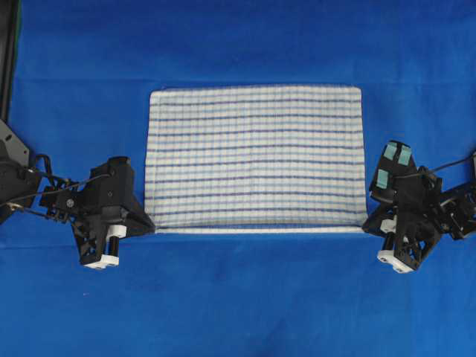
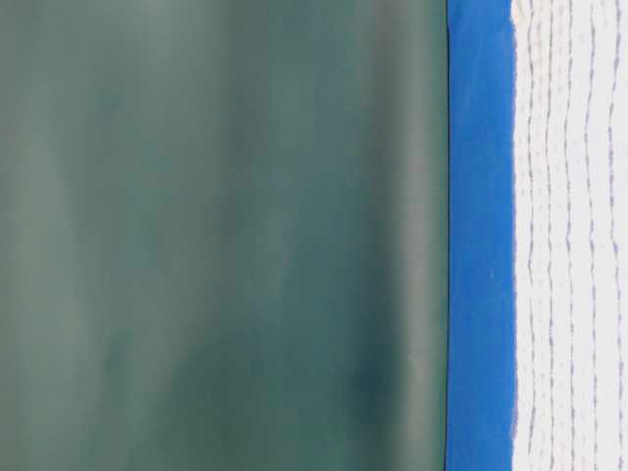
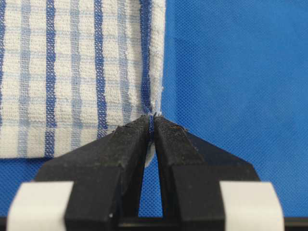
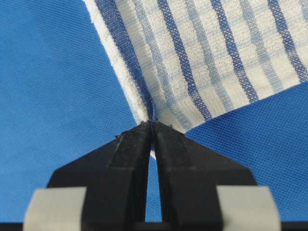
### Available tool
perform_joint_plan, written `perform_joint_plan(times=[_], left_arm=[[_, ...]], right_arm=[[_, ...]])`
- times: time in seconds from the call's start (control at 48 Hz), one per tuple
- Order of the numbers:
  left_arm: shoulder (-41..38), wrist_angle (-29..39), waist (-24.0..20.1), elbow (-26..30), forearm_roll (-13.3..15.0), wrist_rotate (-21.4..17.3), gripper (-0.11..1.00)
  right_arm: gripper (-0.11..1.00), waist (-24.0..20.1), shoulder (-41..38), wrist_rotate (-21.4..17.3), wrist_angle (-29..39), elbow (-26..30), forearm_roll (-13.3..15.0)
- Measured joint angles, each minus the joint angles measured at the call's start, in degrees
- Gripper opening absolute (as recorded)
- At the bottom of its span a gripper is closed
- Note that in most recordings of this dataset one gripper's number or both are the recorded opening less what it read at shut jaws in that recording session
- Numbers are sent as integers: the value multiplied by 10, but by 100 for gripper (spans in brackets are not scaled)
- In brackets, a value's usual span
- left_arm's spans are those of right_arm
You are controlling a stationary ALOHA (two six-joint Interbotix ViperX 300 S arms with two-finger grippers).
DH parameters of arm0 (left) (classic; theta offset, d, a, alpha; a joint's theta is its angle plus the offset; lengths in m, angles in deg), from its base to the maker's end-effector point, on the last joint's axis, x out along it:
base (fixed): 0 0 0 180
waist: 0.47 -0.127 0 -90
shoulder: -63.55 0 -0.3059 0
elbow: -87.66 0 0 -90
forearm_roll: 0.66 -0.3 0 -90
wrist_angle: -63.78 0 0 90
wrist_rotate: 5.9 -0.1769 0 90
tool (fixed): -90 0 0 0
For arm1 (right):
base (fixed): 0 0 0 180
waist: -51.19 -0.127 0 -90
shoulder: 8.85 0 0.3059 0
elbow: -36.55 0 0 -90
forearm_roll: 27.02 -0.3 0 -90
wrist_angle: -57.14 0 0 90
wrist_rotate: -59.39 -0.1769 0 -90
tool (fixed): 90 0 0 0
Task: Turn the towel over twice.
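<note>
Towel [image 1: 255, 158] flat on large cloth [image 1: 238, 297], centre; left gripper [image 1: 152, 225] at its 8 o'clock corner, right gripper [image 1: 364, 227] at 4 o'clock corner.

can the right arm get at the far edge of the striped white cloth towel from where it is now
Probably not right away: the right gripper is shut on the striped white cloth towel at its near corner, though nothing lies between it and the far edge.
</note>
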Motion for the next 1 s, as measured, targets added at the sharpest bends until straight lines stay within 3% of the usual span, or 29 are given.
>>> perform_joint_plan(times=[0.063, 0.125, 0.271, 0.313, 0.375, 0.521, 0.563, 0.792, 1.001], left_arm=[[0, -1, 0, 0, 0, 0, 6], [2, 0, 0, 0, 0, 0, 15], [18, 7, 1, 1, 0, -5, 57], [27, 11, 0, 1, 0, -8, 70], [46, 19, -2, 1, 0, -10, 84], [100, 41, -18, 1, 0, -17, 81], [118, 47, -25, 1, -1, -23, 81], [221, 62, -70, 8, -1, -118, 81], [299, 63, -123, 9, -2, -179, 81]], right_arm=[[8, 1, 0, 0, 0, 2, 0], [24, 0, 0, 0, 2, 4, 0], [66, -1, 0, 0, 29, 12, 9], [69, -1, 1, 0, 42, 18, 16], [63, -1, 6, 3, 60, 27, 31], [63, -1, 40, 8, 97, 49, 79], [63, -1, 57, 10, 108, 55, 105], [63, 21, 162, 11, 126, 62, 222], [63, 55, 271, 11, 127, 45, 304]])
